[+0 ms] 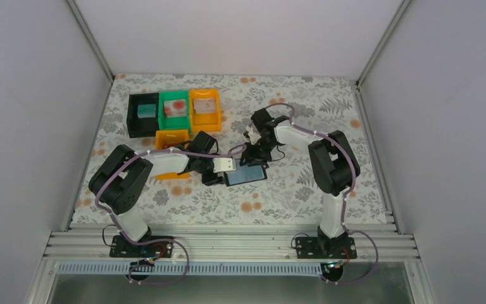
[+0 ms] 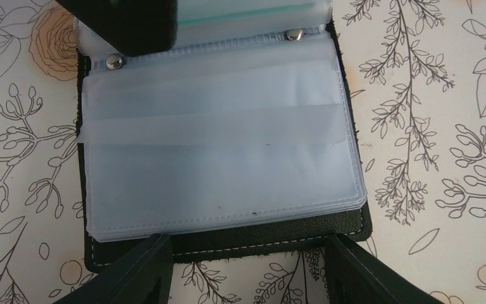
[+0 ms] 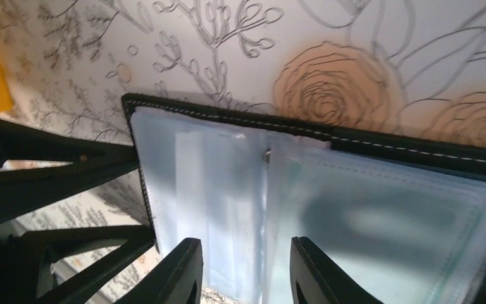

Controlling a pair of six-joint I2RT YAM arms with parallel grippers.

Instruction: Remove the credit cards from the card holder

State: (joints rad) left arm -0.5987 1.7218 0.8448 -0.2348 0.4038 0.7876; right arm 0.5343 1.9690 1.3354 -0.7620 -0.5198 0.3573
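on the floral tablecloth [image 1: 304, 190], the open card holder [image 1: 247, 174]

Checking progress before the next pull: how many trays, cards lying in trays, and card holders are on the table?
Trays: 4 (black tray, green tray, orange tray, second orange tray)
Cards in trays: 4 (teal card, whitish-red card, pale grey card, red card)
Card holder: 1, lying open
Total: 9

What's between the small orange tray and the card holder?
Top view: the left hand and its wrist, hand at the card holder's edge.
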